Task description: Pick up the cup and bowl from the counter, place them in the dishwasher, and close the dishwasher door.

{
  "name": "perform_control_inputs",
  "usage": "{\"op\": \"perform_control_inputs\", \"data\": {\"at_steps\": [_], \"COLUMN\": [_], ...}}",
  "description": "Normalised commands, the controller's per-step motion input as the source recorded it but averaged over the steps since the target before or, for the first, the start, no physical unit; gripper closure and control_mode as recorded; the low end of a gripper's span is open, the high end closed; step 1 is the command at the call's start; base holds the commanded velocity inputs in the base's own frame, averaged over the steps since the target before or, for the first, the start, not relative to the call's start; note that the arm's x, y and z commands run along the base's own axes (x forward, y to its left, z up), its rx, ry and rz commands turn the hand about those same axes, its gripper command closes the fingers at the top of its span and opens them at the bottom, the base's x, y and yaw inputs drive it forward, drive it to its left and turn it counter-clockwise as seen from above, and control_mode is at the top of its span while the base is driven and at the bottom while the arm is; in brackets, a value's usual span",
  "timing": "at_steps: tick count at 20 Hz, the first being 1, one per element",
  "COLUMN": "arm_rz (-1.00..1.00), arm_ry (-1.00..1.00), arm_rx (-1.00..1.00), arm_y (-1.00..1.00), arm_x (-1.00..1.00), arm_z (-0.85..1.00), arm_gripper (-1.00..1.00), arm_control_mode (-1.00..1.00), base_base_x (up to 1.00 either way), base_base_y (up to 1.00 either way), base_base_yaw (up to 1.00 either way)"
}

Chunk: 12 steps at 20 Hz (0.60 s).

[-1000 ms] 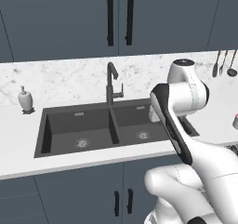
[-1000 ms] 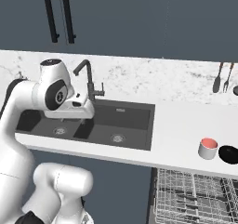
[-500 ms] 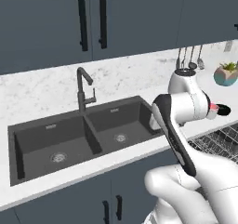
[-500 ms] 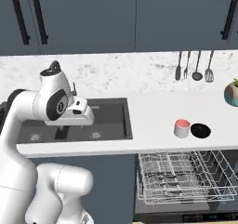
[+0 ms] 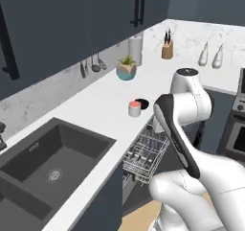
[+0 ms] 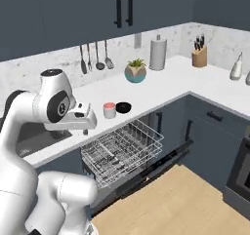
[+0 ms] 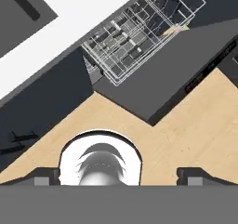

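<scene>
The grey-white cup with a pink inside stands on the white counter, touching or nearly touching the low black bowl beside it. Below them the dishwasher is open: its white wire rack is pulled out over the lowered dark door. My gripper hangs open and empty, left of the rack and short of the counter's front edge, pointing down at the floor. Its fingertips stand wide apart.
A teal-and-tan plant pot, paper towel roll, knife block and bottles line the back of the counter. Utensils hang on the wall. The sink is to the left, an oven to the right, wood floor below.
The base has turned to the right, so the whole view has shifted from the sink to the open dishwasher and the corner. The arm keeps about the same pose.
</scene>
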Motion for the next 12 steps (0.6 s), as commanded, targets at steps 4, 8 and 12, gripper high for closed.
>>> {"op": "perform_control_inputs", "data": {"at_steps": [4, 8, 12], "arm_rz": [0.0, 0.0, 0.0], "arm_ry": [0.0, 0.0, 0.0], "arm_rx": [0.0, 0.0, 0.0], "arm_y": [0.0, 0.0, 0.0], "arm_x": [0.0, 0.0, 0.0], "arm_z": [0.0, 0.0, 0.0], "arm_gripper": [-1.0, -1.0, -1.0], "arm_control_mode": [1.0, 1.0, 1.0], "base_base_x": [0.0, 0.2, 0.32], "base_base_y": [0.41, 0.22, 0.7], "base_base_yaw": [-0.86, -0.59, -0.3]}}
